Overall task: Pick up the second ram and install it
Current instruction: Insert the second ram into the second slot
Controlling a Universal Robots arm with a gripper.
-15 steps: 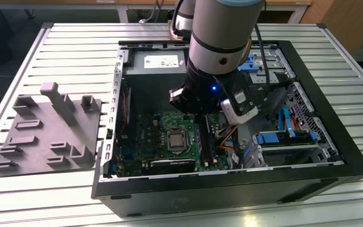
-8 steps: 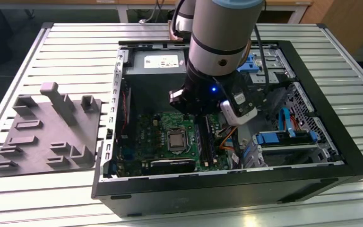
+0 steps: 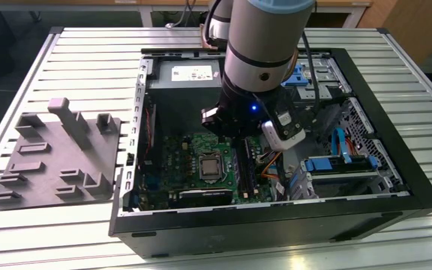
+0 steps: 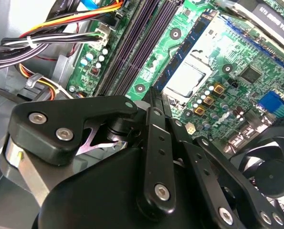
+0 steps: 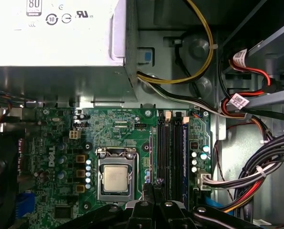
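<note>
Black pincer (image 4: 156,93), tips pressed together with nothing seen between them, hangs low inside the open computer case (image 3: 276,222), over the motherboard (image 5: 118,129). Just beyond the tips, a blue-green strip, taken to be the second ram (image 4: 192,45), lies along the memory slots (image 4: 127,52) on the side next to the processor socket (image 5: 115,179). The oblique view leaves it unclear whether the strip is fully seated. Grey moulded tray (image 3: 51,163) rests on the slatted counter (image 3: 88,50), well apart from the pincer. Judged progress: pick-up done and stick at its slot; seating and clip closure unconfirmed.
</note>
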